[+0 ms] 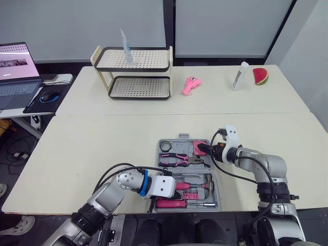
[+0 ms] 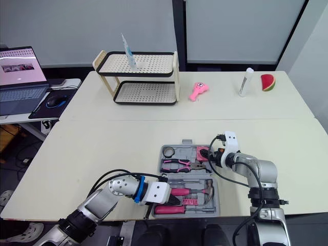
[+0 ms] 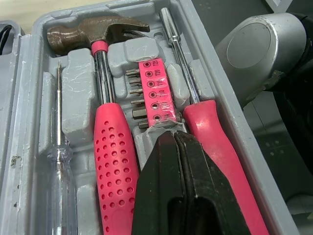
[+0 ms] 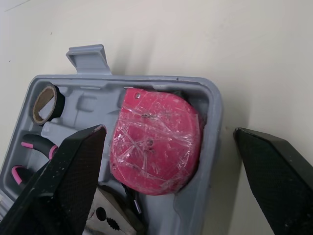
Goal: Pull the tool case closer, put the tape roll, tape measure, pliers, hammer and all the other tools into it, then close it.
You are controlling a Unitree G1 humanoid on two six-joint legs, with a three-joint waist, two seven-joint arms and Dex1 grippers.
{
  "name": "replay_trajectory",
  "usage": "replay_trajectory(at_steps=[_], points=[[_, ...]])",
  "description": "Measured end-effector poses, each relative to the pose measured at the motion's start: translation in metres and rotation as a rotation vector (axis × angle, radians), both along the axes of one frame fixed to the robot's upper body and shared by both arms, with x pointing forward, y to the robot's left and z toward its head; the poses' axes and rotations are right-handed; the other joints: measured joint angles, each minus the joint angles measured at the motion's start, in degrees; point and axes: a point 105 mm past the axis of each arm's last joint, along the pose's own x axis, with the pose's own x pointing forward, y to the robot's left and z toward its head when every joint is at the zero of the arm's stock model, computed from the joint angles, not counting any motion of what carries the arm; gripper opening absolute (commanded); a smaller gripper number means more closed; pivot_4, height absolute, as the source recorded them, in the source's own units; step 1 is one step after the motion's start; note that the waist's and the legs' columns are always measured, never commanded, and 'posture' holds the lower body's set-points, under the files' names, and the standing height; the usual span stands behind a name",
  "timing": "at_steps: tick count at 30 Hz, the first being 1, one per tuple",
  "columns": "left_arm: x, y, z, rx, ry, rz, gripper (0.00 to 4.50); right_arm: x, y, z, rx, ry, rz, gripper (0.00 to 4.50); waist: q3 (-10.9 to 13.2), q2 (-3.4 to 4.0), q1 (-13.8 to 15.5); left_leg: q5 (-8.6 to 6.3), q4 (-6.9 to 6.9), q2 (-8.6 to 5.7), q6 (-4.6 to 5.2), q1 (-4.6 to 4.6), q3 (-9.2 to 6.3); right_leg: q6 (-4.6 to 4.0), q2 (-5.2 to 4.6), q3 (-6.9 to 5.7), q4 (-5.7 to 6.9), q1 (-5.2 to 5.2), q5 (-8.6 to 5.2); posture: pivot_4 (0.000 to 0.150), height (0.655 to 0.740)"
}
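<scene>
The grey tool case lies open near the table's front edge. In it are a black tape roll, a pink tape measure, pink-handled pliers, a hammer, a pink bit holder, a pink-handled screwdriver and a clear tester screwdriver. My left gripper is shut, its tips resting at the near end of the bit holder, between the hammer handle and the screwdriver. My right gripper is open at the case's far right corner, one finger over the case, the other outside its wall.
At the back stand a two-tier rack, a pink toy, a white bottle and a watermelon slice. A laptop and mouse sit on a side desk at the left. The case's front wall nearly meets the table edge.
</scene>
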Motion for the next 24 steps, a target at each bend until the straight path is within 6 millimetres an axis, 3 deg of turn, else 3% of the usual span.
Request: replay_trajectory(at_steps=[10,24], points=[[-0.001,0.003,0.0,0.011,-0.002,-0.019,0.0,0.001,0.004,0.0,0.113,-0.015,0.03,4.45,0.0,0.01,-0.1,0.0,-0.03,0.03,0.0,0.02,0.0,0.0,0.02,0.01,0.0,-0.01,0.0,0.15,0.7356],[-0.004,0.009,-0.002,0.028,-0.018,-0.043,0.0,-0.003,0.007,0.019,0.194,-0.139,0.197,4.45,0.0,0.02,-1.1,0.0,-0.1,0.11,0.01,0.02,-0.03,0.0,0.12,0.05,-0.01,-0.07,0.0,0.15,0.7356]])
